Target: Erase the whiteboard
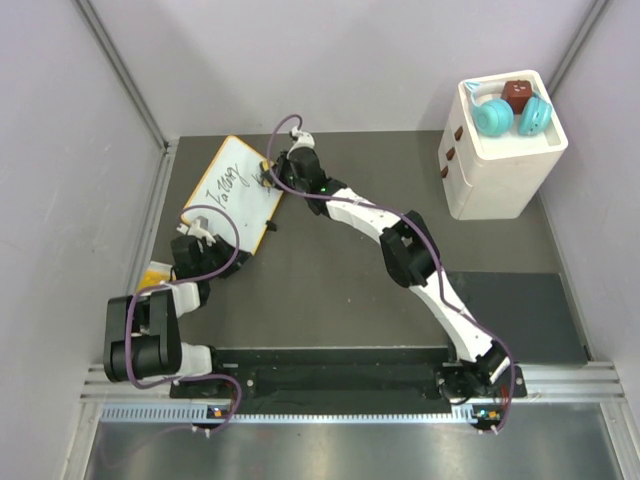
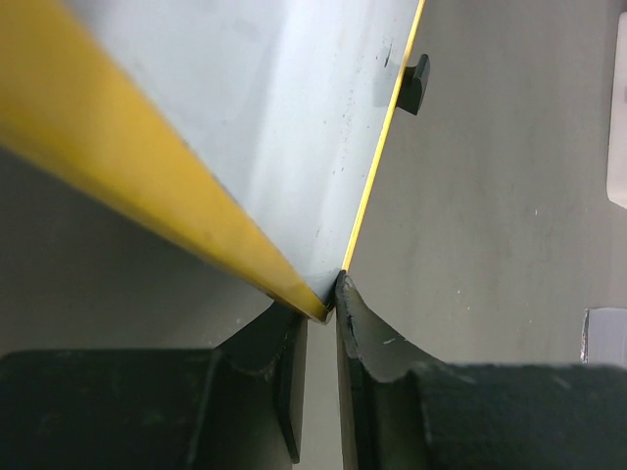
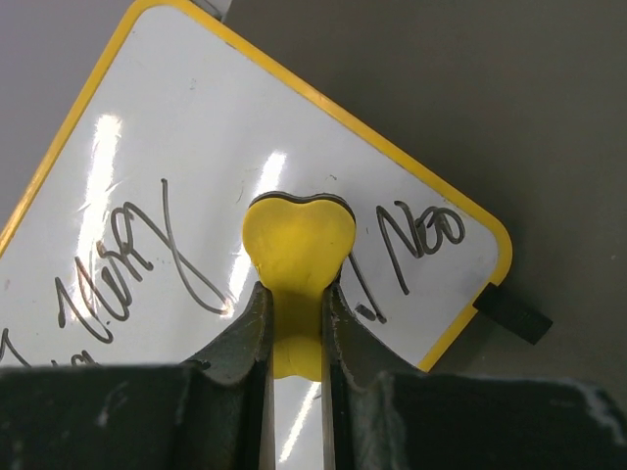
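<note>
Two tools engaged: left tool (image 2: 331, 294) pinching whiteboard (image 3: 176, 137) corner, right tool (image 3: 294, 313) clamping yellow eraser (image 3: 299, 240); hard wiping risking corner slipping free.

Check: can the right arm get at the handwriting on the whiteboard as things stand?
Probably yes. The right hand, shut on the yellow piece, is over the whiteboard, with the black marks on either side and nothing between. The left hand pinches the board's near corner, clear of the writing.
</note>
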Controlling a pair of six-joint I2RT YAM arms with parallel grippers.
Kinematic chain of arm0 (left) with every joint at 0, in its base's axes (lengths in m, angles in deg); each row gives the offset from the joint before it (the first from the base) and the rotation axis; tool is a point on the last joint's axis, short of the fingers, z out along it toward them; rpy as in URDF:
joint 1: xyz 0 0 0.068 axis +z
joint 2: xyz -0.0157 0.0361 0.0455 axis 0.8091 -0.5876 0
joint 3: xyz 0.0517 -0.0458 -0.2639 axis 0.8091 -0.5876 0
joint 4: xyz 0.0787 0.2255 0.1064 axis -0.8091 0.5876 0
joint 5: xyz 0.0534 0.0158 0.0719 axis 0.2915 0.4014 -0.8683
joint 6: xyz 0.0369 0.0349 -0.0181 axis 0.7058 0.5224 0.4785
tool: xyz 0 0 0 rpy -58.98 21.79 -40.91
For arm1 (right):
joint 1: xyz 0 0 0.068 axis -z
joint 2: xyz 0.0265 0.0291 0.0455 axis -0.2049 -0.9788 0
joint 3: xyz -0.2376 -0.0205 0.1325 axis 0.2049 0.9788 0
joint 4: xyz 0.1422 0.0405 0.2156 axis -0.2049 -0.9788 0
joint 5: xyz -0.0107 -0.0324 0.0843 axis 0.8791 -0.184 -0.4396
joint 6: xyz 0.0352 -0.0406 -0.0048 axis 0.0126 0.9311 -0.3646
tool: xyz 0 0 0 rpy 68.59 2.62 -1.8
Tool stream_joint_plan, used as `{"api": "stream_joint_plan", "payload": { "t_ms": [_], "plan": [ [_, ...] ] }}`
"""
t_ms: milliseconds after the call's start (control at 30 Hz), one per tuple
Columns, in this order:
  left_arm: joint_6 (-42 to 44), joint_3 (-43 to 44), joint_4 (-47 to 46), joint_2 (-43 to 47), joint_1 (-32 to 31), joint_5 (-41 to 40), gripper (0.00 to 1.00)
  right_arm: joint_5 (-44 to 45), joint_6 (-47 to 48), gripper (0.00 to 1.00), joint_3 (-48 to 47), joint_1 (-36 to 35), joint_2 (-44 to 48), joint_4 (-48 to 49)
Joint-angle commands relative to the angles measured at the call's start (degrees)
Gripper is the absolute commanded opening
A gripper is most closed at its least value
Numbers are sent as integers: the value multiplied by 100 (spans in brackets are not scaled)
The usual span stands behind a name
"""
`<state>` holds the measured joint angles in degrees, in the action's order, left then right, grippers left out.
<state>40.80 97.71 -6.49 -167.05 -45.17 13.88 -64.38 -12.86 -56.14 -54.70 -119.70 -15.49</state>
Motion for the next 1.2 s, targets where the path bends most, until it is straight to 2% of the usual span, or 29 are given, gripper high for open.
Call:
{"api": "stream_joint_plan", "payload": {
  "t_ms": [0,167,367,500,600,767,933,1167],
  "plan": [
    [193,-21,-131,19,-31,175,0,-44,-72,0,63,-46,40,209],
    [175,198,-271,-314,-32,262,0,-105,-98,0,686,-11,348,473],
    [61,418,-526,-798,-40,430,0,-150,-169,0,951,86,480,429],
    [183,717,-307,-1044,-163,465,0,-141,-134,0,978,112,497,272],
    [341,875,-123,-1080,-365,342,0,-448,-125,0,1056,104,550,183],
    [605,1095,106,-1220,-761,192,0,-695,-151,0,1969,104,1084,279],
    [606,1060,80,-1299,-867,245,0,-344,33,0,3339,112,1876,842],
    [404,788,132,-1168,-875,263,0,-299,130,0,3562,200,2387,948]
  ]
}}
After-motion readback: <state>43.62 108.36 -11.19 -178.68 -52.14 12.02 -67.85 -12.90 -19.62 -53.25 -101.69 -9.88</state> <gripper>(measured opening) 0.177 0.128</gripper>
